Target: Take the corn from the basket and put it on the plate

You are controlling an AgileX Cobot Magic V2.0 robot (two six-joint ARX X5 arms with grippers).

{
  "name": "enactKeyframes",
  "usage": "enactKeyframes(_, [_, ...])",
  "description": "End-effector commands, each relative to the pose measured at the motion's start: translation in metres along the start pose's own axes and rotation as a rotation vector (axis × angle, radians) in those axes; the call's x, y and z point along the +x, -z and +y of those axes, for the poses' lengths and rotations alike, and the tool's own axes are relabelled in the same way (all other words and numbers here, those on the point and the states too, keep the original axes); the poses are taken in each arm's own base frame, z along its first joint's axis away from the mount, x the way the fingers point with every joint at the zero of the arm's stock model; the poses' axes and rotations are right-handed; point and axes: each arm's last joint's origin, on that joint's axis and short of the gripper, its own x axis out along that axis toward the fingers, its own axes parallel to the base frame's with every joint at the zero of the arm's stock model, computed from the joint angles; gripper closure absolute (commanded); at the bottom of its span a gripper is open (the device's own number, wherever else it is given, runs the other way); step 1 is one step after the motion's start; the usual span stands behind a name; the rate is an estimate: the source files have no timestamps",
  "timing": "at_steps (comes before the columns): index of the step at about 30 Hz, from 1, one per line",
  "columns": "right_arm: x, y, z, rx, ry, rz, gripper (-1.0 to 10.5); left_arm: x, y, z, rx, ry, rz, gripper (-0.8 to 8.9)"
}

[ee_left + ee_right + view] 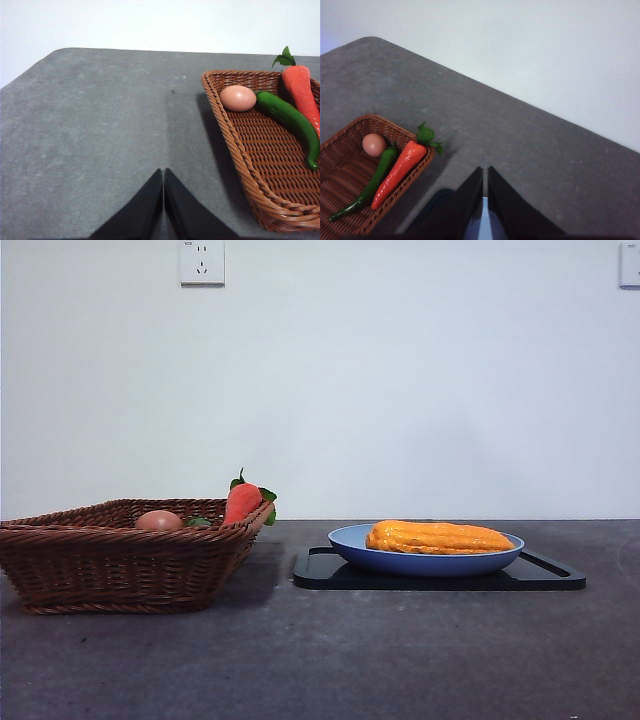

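Observation:
The yellow-orange corn (438,537) lies lengthwise on the blue plate (352,546), right of the brown wicker basket (110,565). Neither gripper appears in the front view. My left gripper (163,176) is shut with nothing in it, hanging over bare table beside the basket (240,160). Shut as well and holding nothing, my right gripper (485,174) hangs above the plate's edge (484,225), with the basket (340,165) off to one side. The corn is hidden in both wrist views.
The plate rests on a flat black tray (550,575). In the basket lie a red-orange carrot (400,172), a green pepper (290,120) and a pinkish egg (237,97). A white wall with sockets (202,262) backs the table.

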Motion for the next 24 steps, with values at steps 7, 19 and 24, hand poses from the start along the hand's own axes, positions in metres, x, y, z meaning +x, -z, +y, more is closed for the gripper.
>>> enactKeyframes(7, [-0.053, 0.020, -0.035, 0.061, 0.174, -0.235, 9.4, 0.001, 0.008, 0.000, -0.017, -0.002, 0.057, 8.06])
enactKeyframes(19, [-0.145, 0.158, -0.043, 0.161, 0.542, -0.315, 9.4, 0.001, 0.008, 0.000, -0.017, -0.002, 0.057, 8.06])
enactKeyframes(24, [-0.145, 0.214, -0.031, 0.117, 0.602, -0.426, 9.4, 0.001, 0.008, 0.000, -0.017, -0.002, 0.057, 8.06])
